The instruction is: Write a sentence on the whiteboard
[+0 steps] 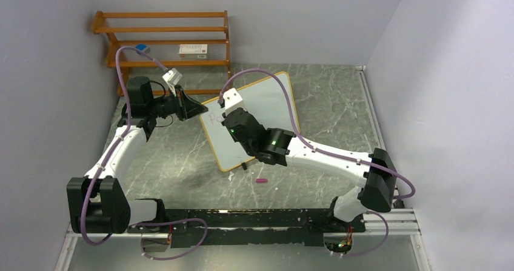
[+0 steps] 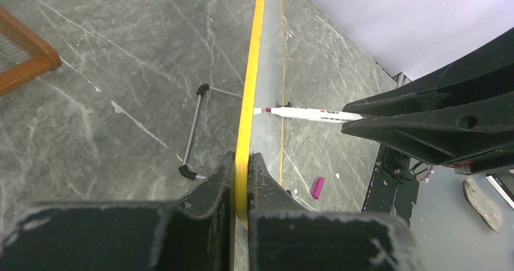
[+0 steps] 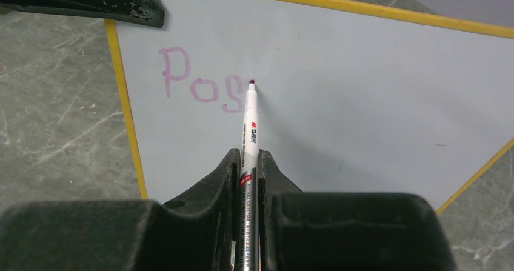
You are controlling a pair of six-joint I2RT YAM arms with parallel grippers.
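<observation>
The whiteboard (image 1: pixel 267 98) stands tilted on the table, its frame yellow in the wrist views. My left gripper (image 1: pixel 197 108) is shut on its left edge, one finger on each side of the yellow rim (image 2: pixel 251 71), as the left wrist view (image 2: pixel 241 159) shows. My right gripper (image 3: pixel 247 156) is shut on a white marker (image 3: pixel 250 119), whose tip touches the board surface (image 3: pixel 363 89). Of the sentence (image 3: pixel 203 83), only the purple letters "Pos" show, just left of the tip. From the left wrist, the marker (image 2: pixel 303 113) meets the board's face.
A wooden shelf rack (image 1: pixel 163 40) stands at the back left, with a small box (image 1: pixel 194 50) on it. The purple marker cap (image 1: pixel 261 180) lies on the table in front of the board. A wire foot (image 2: pixel 194 131) props the board behind.
</observation>
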